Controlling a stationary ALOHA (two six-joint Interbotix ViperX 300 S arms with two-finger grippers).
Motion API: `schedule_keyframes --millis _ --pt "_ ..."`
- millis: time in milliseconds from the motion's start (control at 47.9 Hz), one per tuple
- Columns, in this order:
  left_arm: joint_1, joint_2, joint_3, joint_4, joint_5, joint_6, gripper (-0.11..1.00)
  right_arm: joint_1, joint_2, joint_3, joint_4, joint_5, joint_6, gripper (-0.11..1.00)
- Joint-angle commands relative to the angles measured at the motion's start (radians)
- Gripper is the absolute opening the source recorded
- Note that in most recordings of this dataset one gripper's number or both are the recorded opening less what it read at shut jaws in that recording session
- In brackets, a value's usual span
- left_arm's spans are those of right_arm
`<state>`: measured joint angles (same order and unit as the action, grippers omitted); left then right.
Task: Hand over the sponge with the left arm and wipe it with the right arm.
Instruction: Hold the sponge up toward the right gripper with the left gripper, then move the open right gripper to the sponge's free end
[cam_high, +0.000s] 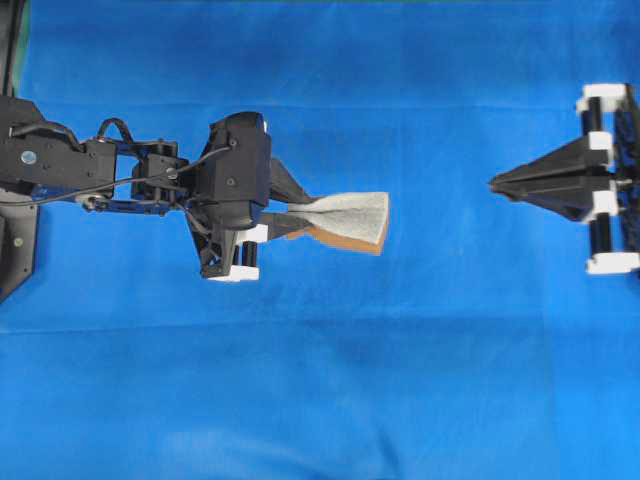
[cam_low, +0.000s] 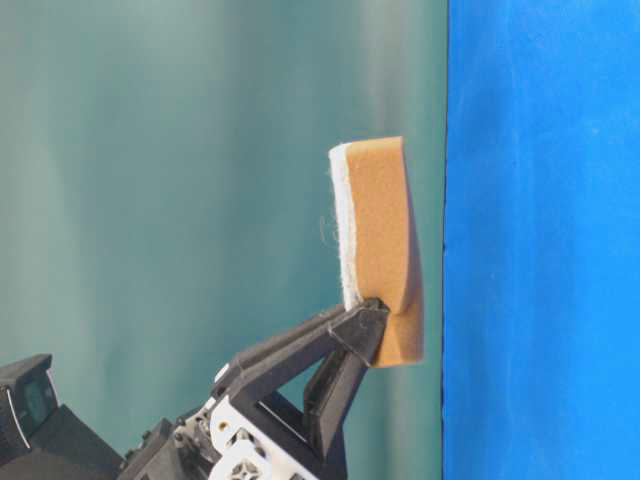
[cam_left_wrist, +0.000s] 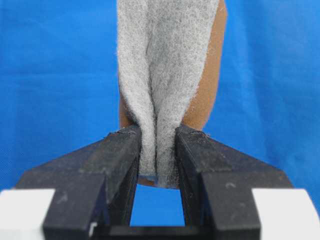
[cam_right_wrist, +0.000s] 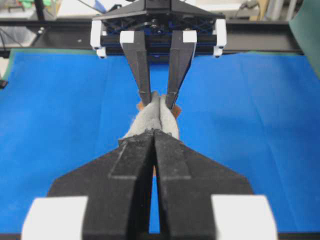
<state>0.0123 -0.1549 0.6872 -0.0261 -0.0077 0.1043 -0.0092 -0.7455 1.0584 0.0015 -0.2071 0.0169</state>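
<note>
Clenched empty, right claw (cam_right_wrist: 154, 134) faces the sponge (cam_high: 350, 220), pinched in left claw (cam_high: 303, 217) above blue surface (cam_high: 320, 400).

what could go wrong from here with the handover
The left gripper pinches only one end of the sponge, folding it, so a nudge might pull it free over the blue cloth. The right gripper is shut and apart from the sponge; unless it opens first, it may just push the free end aside.
</note>
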Motion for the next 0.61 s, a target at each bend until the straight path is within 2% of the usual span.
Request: schedule_keyframes --millis 0,146,188,334,397,438,585 --pt "-0.003 -0.017 -0.012 -0.002 -0.003 0.003 0.19 -0.002 0.061 -0.066 0.005 -0.003 0.009 0.0" --pt "-0.003 -0.017 -0.012 -0.002 -0.005 0.006 0.19 -0.002 0.184 -0.138 0.005 -0.003 0.028 0.03" --pt "-0.003 -0.017 -0.012 -0.002 -0.005 0.011 0.19 -0.002 0.216 -0.158 0.005 -0.003 0.029 0.12" --pt "-0.003 -0.017 -0.012 -0.002 -0.005 0.023 0.19 -0.002 0.344 -0.23 0.003 0.005 0.026 0.57" --pt "-0.003 -0.017 -0.014 0.0 -0.003 0.025 0.19 -0.002 0.385 -0.262 0.003 0.02 0.026 0.69" --pt "-0.003 -0.017 -0.012 -0.002 -0.003 0.026 0.19 -0.002 0.411 -0.279 0.003 0.032 0.026 0.72" --pt "-0.003 -0.017 -0.012 -0.002 -0.002 0.028 0.19 0.002 0.485 -0.341 0.005 0.058 0.031 0.71"
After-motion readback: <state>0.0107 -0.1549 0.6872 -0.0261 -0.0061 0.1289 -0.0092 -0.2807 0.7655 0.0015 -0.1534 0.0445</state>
